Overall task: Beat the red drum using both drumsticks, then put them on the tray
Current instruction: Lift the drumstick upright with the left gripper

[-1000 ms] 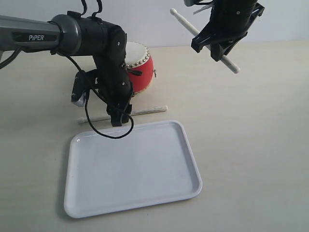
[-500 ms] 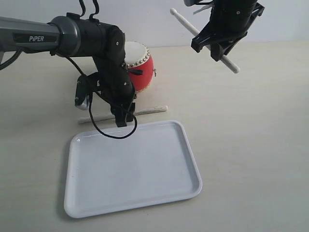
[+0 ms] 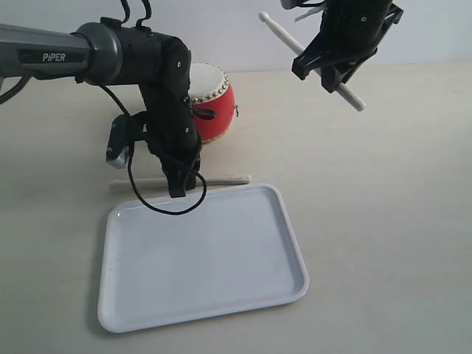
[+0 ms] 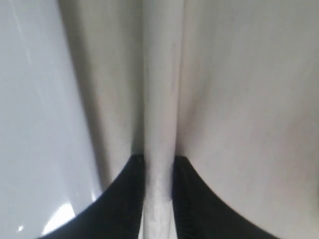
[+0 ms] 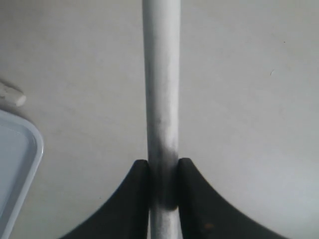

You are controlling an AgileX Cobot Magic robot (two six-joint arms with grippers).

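centre-left: left gripper (image 3: pixel 177 189) pinches tabletop drumstick (image 3: pixel 225 179) (we need both) | upper right: right gripper (image 3: pixel 333 74) clamps raised drumstick (image 3: pixel 284 33), poised

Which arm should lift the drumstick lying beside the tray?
Left: the left gripper clamps that drumstick on the table; the right gripper is raised, holding the other drumstick.

It seems a robotics lab: a plain pale beige desk (image 3: pixel 383 221), a bare white wall (image 3: pixel 236 33) behind, and a grey-black robot arm (image 3: pixel 51 55) marked PiPER.
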